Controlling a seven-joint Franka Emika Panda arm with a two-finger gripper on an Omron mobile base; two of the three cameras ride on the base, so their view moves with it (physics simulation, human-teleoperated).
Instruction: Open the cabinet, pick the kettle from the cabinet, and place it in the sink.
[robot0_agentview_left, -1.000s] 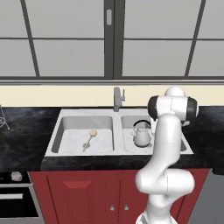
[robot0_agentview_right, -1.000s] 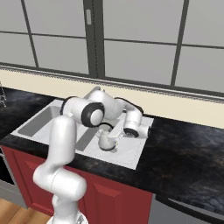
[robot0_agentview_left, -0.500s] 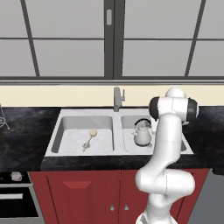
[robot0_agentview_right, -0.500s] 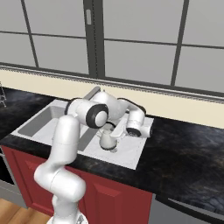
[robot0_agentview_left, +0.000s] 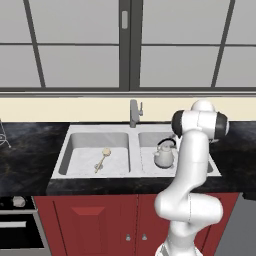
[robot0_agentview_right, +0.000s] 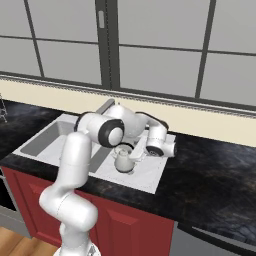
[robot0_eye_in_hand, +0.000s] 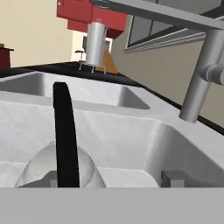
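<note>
The small silver-white kettle (robot0_agentview_left: 164, 156) (robot0_agentview_right: 123, 161) stands upright on the floor of the sink's right basin. The light grey double sink (robot0_agentview_left: 66, 150) (robot0_agentview_right: 44, 140) is set into the black counter. My gripper (robot0_agentview_right: 136, 151) (robot0_eye_in_hand: 111, 178) hangs low over the kettle with its jaws wide apart. In the hand view the kettle's black arched handle (robot0_eye_in_hand: 65, 140) rises between the fingertips, close to the left one and touching neither. The kettle's rounded top (robot0_eye_in_hand: 41, 168) shows below it. A dark red wall cabinet (robot0_eye_in_hand: 85, 15) shows far off; I cannot tell how its doors stand.
The grey faucet (robot0_agentview_left: 133, 113) (robot0_eye_in_hand: 197, 83) rises behind the divider, close to the hand. A pale long-handled utensil (robot0_agentview_left: 101, 159) lies in the left basin. Red base cupboards (robot0_agentview_left: 100, 220) run under the counter, with windows behind it. A metal cylinder (robot0_eye_in_hand: 95, 43) stands on the far counter.
The jaws were shut on the kettle's handle and have now sprung apart, letting it go. The kettle stays in the right basin and the arm has barely moved.
</note>
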